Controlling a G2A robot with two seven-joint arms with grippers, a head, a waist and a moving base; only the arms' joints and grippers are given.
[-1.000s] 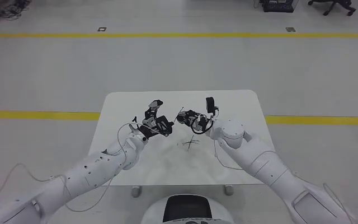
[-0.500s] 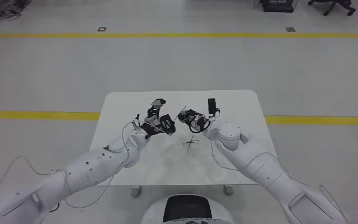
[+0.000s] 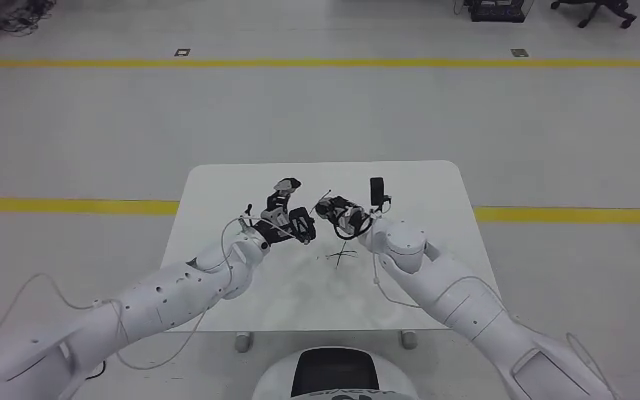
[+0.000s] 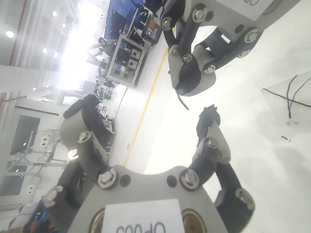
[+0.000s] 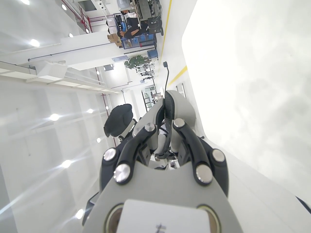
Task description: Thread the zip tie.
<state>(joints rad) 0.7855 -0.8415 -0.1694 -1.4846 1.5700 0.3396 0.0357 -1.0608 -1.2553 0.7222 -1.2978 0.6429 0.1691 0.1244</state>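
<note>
Above the tabletop (image 3: 225, 190) middle, the right end effector (image 5: 167, 105) is clamping the zip tie (image 5: 167, 78) and the left end effector (image 4: 145, 110) is hovering with fingers (image 4: 209, 122) apart beside it, probably preparing to pinch the free tip

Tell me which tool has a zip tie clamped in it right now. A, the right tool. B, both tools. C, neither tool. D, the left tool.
A: the right tool is shut on the zip tie, whose thin black strap sticks out past its tips, while the left tool stands open and grips nothing.
</note>
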